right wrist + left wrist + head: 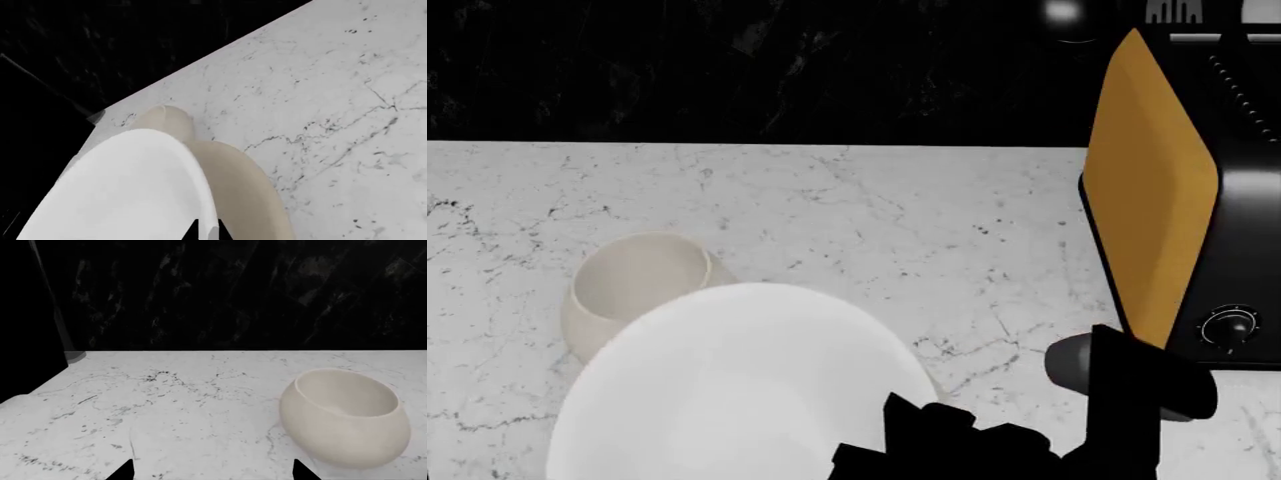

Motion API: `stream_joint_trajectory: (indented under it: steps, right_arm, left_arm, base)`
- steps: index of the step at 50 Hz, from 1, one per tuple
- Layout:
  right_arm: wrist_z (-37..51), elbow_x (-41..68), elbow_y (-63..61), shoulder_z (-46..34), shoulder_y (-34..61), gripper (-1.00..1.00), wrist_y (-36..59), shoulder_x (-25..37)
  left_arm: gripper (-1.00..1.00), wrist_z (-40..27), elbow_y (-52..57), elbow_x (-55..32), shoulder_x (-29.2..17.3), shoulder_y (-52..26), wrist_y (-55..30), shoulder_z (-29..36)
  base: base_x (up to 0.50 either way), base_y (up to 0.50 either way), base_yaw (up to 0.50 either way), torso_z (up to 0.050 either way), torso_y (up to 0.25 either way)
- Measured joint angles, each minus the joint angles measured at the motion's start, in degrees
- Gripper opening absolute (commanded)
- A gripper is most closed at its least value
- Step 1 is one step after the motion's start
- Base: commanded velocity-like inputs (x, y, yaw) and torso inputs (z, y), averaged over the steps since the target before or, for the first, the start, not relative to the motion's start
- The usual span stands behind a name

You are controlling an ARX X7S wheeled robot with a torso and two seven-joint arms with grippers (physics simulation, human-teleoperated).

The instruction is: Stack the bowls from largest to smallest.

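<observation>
My right gripper point(207, 233) is shut on the rim of the medium glossy white bowl point(127, 190) and holds it up. In the head view this bowl point(734, 390) fills the lower left. In the right wrist view the large beige bowl point(250, 192) lies just under and beside the white bowl; the head view hides it. The small cream bowl point(638, 285) sits on the counter beyond them, and shows in the right wrist view point(167, 119) too. In the left wrist view it point(347, 415) leans to one side. My left gripper point(215, 473) is open and empty, beside it.
A black-and-orange toaster point(1174, 190) stands at the right of the white marble counter point(934, 230). A dark marble wall point(761, 60) runs along the back. The counter's end edge shows in the left wrist view point(27, 395).
</observation>
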Motion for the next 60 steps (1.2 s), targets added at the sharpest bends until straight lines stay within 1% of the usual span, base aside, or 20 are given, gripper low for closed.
stream_joint_trajectory:
  steps: [10,24,25,41,54,57,60]
  right_arm:
    - [-2.91,-2.13,-0.24,0.56,-0.87,-1.00,-0.23,-0.27]
    - [0.88,1.01,-2.50,-0.64,-0.18,-1.00,-1.28,0.52]
    - [1.08,1.19,-2.67,-0.69,-0.12,1.00,-1.34,0.62]
    - [4.56,4.04,-6.67,0.33,2.50,1.00,-3.14,3.20]
    - [8.08,5.32,-12.02,2.22,7.34,1.00,-4.57,6.52]
    - [7.95,4.67,-13.17,3.26,7.33,1.00,-4.62,6.88]
    - [7.25,3.64,-14.27,4.49,6.50,1.00,-4.58,6.76]
  left_arm:
    - [1.00,-0.45,-0.18,-0.38,-0.27,0.18,0.35,0.33]
    - [1.00,-1.12,-0.33,-1.04,-0.60,0.21,0.57,0.70]
    - [1.00,-1.16,-0.36,-1.07,-0.62,0.22,0.61,0.74]
    - [1.00,-1.75,-0.80,-1.58,-0.99,0.51,1.39,1.38]
    - [1.00,-2.26,-0.78,-2.51,-1.21,0.25,1.17,1.48]
    - [1.00,-2.51,-0.77,-3.82,-1.11,-1.49,-0.83,0.92]
    - [1.00,-4.40,-2.00,-5.57,-2.44,-6.30,-5.59,2.54]
  base:
    - [0.00,0.00,0.00,0.000,0.000]
    - [0.00,0.00,0.00,0.000,0.000]
    - [0.00,0.00,0.00,0.000,0.000]
    - [0.00,0.00,0.00,0.000,0.000]
    - [0.00,0.00,0.00,0.000,0.000]
    - [0.00,0.00,0.00,0.000,0.000]
    - [0.00,0.00,0.00,0.000,0.000]
